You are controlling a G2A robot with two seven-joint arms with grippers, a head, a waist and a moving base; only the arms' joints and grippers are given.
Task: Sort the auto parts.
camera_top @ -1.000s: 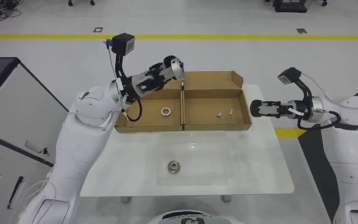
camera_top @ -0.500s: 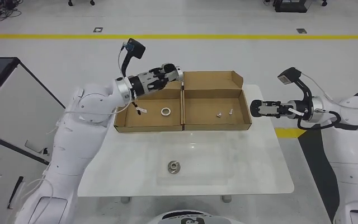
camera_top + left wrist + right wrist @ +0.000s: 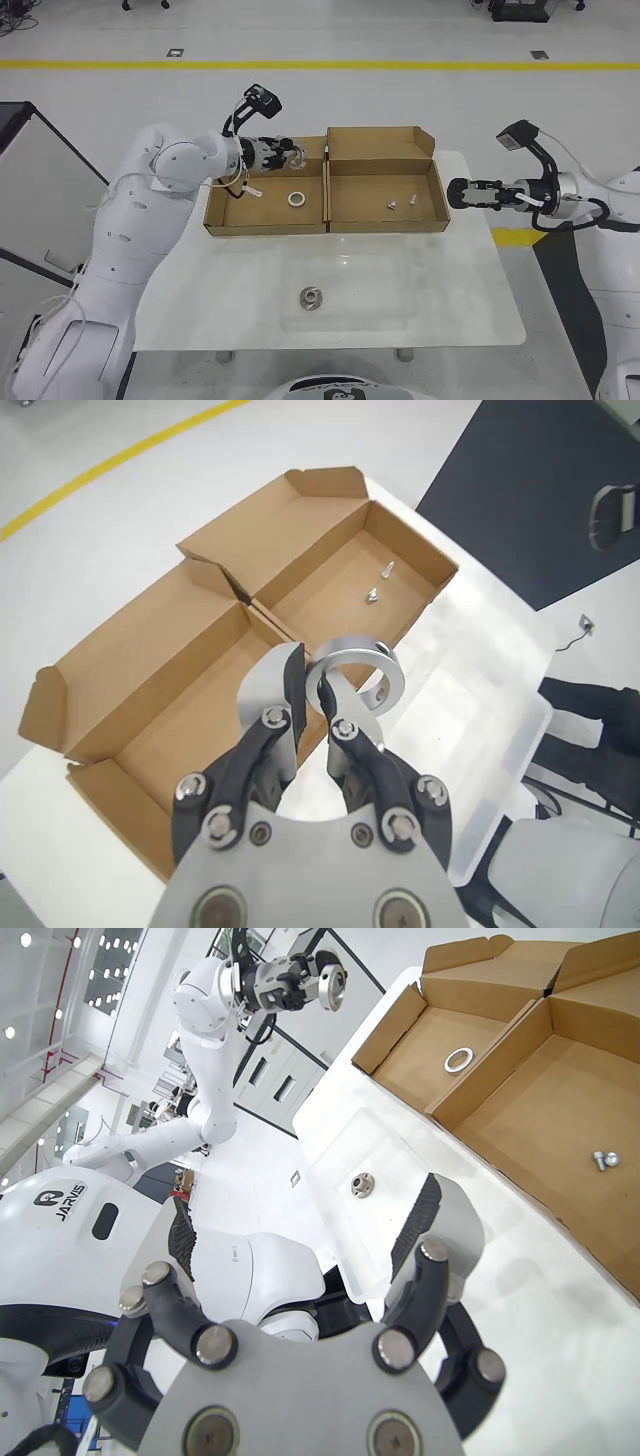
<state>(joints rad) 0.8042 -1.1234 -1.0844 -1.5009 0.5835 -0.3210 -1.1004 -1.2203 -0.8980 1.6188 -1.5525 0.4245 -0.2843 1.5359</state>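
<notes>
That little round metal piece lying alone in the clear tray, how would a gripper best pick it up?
Probably from straight above, pinching the raised hub in the middle. The metal piece seems to lie flat in the clear tray, wide flange down and hub up, so its thin rim offers little from the side.

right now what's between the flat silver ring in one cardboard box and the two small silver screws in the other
Only the boxes' adjoining cardboard walls, in the top view; otherwise bare floor from ring to screws.
</notes>
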